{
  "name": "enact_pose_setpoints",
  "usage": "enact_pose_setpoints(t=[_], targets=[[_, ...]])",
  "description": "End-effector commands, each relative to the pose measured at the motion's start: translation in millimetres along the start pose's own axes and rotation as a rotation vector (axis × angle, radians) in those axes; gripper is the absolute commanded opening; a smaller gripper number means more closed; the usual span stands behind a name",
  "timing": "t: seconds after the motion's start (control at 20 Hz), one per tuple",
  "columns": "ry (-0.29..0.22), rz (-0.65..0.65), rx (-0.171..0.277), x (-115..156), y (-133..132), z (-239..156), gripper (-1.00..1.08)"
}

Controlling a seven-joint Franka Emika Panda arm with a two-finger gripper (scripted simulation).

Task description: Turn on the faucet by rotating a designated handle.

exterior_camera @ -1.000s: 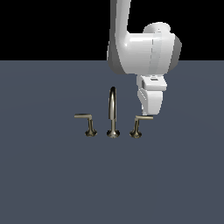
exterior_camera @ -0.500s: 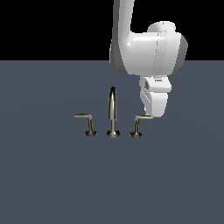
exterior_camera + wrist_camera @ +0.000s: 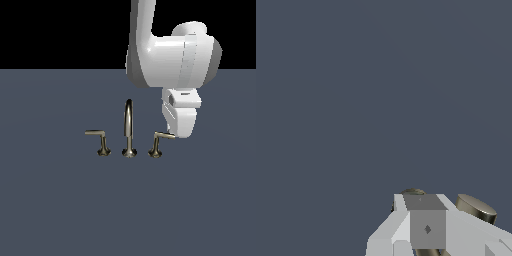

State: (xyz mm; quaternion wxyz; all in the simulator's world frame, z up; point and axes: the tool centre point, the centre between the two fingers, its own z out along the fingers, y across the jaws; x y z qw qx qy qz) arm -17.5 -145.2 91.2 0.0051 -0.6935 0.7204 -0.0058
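Gripper (image 3: 179,131) lowered to handle (image 3: 161,141); jaws hidden

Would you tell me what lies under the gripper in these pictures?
In the exterior view, the gripper hangs at the outer end of the handle, whose bar tip still shows. In the wrist view, brass parts show beneath the fingers. Whether anything touches is hidden.

Flat, even simulator light; crisp, blur-free renders; no cast shadows; black backdrop above.
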Motion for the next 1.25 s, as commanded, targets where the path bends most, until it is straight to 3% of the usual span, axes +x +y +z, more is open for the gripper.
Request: enact_pose_setpoints(t=[0.0,0.5,0.6,1.2], targets=[[-0.001,0.002,-0.008,-1,11,0,-1.0],[-0.001,0.009,-0.015,-5,47,-1,-1.0],[0.002,0.012,-0.005,-1,39,0,-1.0],[0.0,0.01,-0.015,-42,67,-1,-1.0]])
